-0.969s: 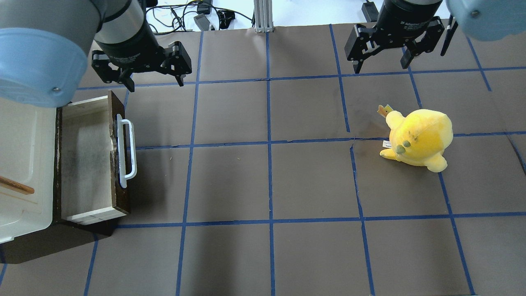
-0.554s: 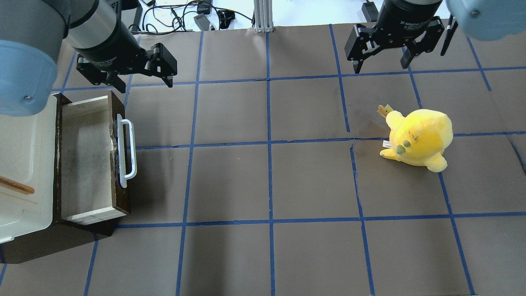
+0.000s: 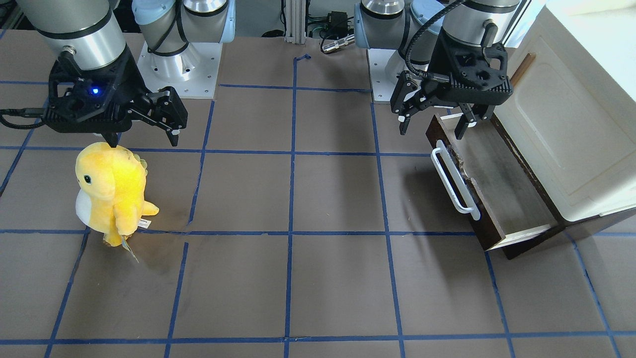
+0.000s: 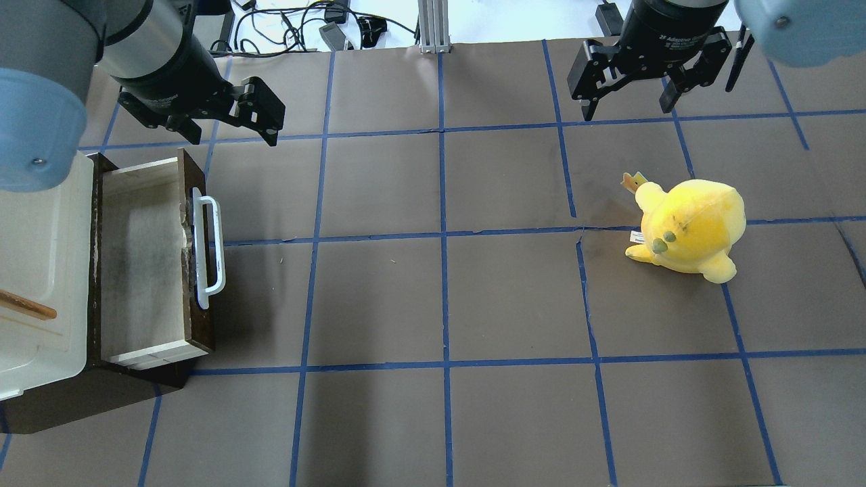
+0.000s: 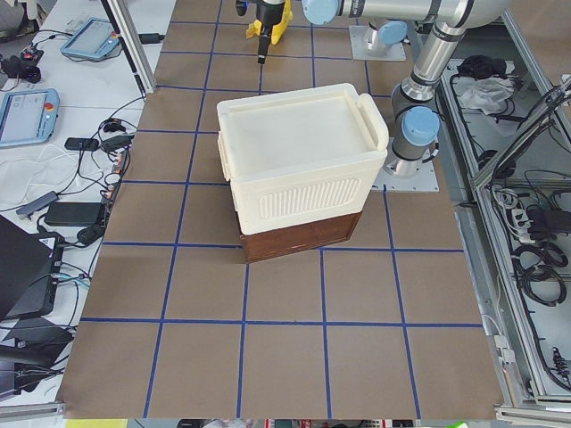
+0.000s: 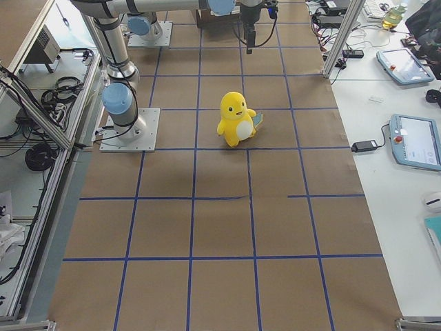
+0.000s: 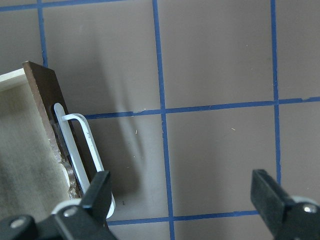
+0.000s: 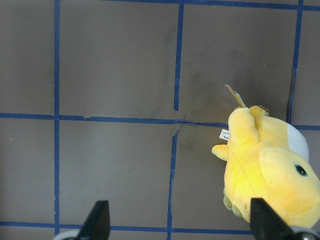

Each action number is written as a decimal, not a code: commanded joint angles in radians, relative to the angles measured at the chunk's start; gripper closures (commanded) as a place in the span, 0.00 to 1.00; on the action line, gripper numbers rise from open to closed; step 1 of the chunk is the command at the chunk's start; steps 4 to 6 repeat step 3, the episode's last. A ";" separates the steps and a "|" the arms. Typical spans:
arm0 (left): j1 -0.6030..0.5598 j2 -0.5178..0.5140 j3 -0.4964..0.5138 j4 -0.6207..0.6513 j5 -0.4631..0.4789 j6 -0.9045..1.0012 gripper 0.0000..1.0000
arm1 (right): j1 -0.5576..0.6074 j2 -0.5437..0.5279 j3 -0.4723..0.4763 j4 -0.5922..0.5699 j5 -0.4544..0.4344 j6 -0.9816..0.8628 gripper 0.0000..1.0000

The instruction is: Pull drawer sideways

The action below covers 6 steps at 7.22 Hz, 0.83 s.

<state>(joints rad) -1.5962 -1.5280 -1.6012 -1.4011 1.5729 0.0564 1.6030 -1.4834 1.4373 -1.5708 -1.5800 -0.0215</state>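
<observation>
My left gripper (image 4: 232, 138) and right gripper (image 4: 628, 111) gape wide, empty; at the left edge, the drawer (image 4: 139, 264) has its rear hidden under the cabinet (image 4: 40, 257).

The left arm (image 4: 155, 47) reaches in with its wrist turned down, and the left gripper (image 4: 230, 132) hangs with its jaws spread wide. In the left wrist view both black fingers (image 7: 97, 192) show at the lower edge, well apart. The right arm (image 4: 666, 20) also points its wrist downward. The right gripper (image 4: 627, 101) is likewise spread wide (a small blue light glows on its wrist housing in the front-facing view). Both grippers hang in the air.
</observation>
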 commanded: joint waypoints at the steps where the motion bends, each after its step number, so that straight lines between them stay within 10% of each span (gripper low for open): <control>1: 0.002 -0.003 0.001 0.007 -0.007 -0.003 0.00 | 0.000 0.000 0.000 0.000 0.000 0.000 0.00; 6: 0.001 -0.001 -0.008 0.008 -0.001 0.002 0.00 | 0.000 0.000 0.000 0.000 0.000 0.000 0.00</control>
